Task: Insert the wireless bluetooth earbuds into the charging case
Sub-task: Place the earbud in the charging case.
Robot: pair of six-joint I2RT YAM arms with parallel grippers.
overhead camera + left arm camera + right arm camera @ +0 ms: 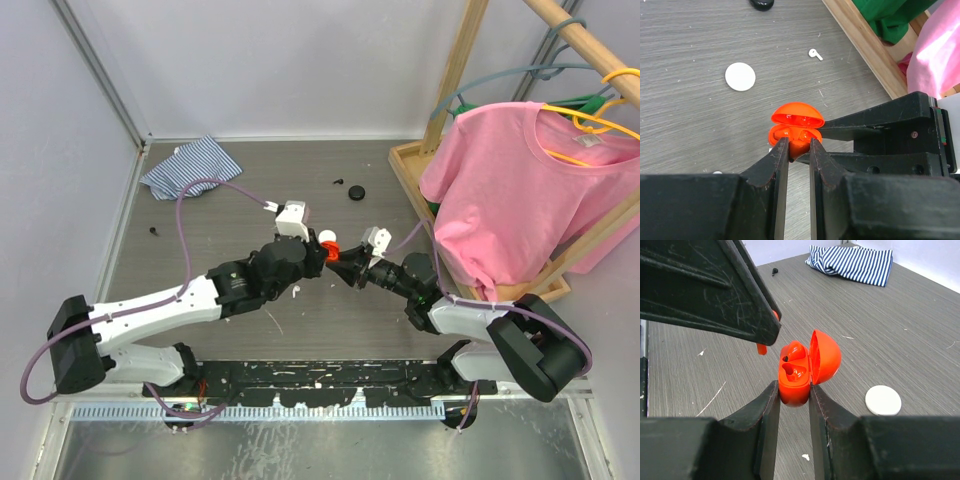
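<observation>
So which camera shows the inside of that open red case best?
Right wrist view: the red case, lid open, shows both sockets. The left wrist view shows it edge-on, partly behind the left fingers and their red earbud. The top view shows only a red speck between the arms.

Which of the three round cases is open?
The red case: its lid is raised. The white case and the black case lie flat and closed.

- A blue and white striped cloth (pixel 190 168) lies crumpled at the far left of the grey desk (pixel 300 190).
- A pink shirt (pixel 520 190) hangs on the right.
- A yellow hanger (pixel 605 125) shows at its neck.
- A wooden rack (pixel 468 50) stands there.
</observation>
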